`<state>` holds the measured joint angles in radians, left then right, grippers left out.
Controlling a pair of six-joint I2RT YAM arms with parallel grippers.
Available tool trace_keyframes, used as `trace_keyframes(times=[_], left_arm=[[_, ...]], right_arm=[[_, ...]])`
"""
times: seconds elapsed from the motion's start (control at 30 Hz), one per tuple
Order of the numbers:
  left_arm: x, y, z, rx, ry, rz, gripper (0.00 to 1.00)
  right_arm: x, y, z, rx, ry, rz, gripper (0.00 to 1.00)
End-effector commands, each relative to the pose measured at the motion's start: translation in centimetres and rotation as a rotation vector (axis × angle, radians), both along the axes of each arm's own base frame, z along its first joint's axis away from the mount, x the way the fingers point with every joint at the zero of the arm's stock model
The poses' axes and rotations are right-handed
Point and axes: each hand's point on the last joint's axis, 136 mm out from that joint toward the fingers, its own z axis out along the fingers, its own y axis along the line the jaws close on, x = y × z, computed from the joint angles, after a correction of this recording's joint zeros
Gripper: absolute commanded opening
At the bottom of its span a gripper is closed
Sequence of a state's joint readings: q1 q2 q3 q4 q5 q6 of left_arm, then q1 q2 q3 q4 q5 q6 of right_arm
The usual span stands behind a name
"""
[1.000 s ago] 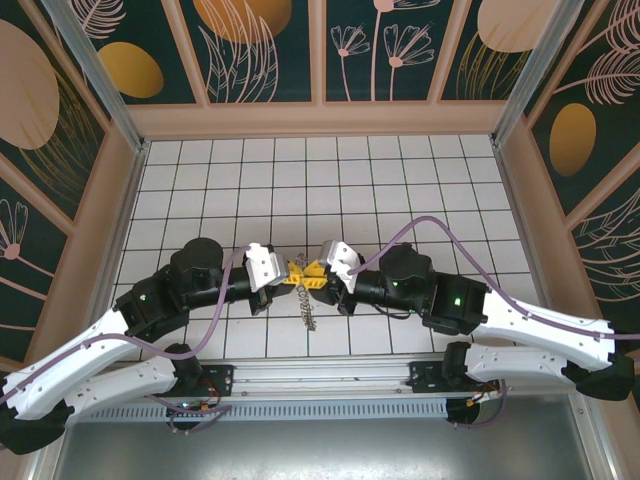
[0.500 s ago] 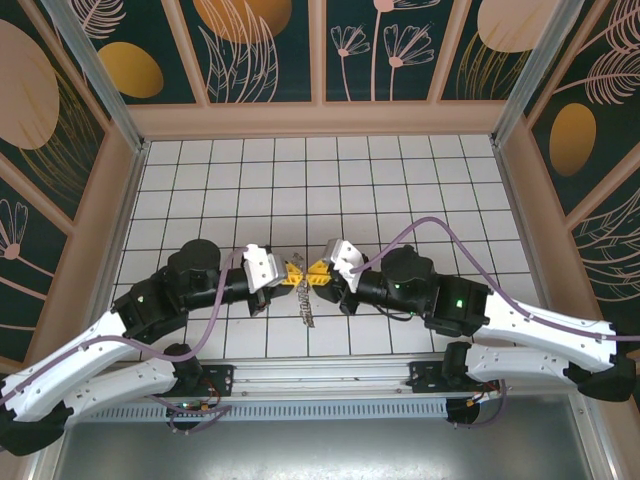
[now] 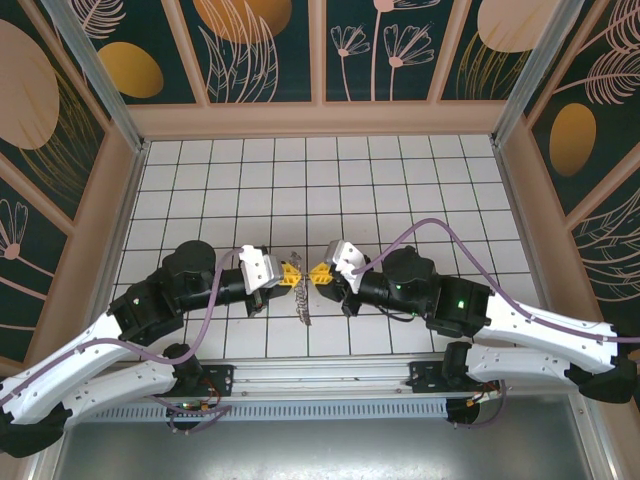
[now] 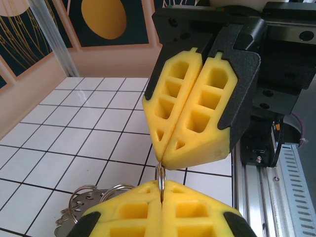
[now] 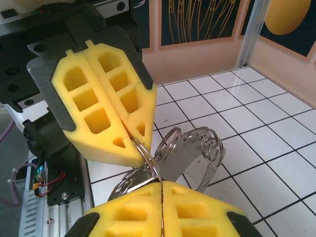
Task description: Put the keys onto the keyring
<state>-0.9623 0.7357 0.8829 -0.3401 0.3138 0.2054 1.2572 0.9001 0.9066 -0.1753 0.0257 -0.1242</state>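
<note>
Foam fingers [image 4: 133, 212], yellow with open honeycomb pockets and black backing shells, make up the left tool [image 4: 161, 190]. They are pressed together on one thin steel loop of the keyring [image 3: 303, 304]. The right tool [image 5: 161, 188] meets it tip to tip, closed on that same loop from the opposite side. The left wrist view shows silvery split rings just below and beside its own fingers. The right wrist view adds coiled rings threaded on a curved, shiny flat metal strip [image 5: 190, 155] just beyond its tips. From above, the rest trails from the pinch point toward the arms' bases as a dull grey string, over the white tiled counter [image 3: 400, 180].
</note>
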Motion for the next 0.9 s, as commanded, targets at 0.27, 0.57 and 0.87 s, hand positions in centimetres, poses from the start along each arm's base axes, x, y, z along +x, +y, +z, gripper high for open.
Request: trace_keyframes(times=[0.27,0.57,0.87], left_arm=[[-0.8,-0.3,3.1,-0.098,-0.044,-0.042,0.00],[-1.2,-0.3,3.2,-0.109,-0.037,-0.058,0.00],[-1.0,-0.3,2.9,-0.116,-0.035,-0.050,0.00]], right_arm=[[-0.2,0.5,-1.4,-0.033,0.008,0.051,0.00],[0.6,1.0,-3.2,-0.097,0.043,0.044,0.00],[-0.1,0.3,-2.4,-0.060,0.033,0.066,0.00]])
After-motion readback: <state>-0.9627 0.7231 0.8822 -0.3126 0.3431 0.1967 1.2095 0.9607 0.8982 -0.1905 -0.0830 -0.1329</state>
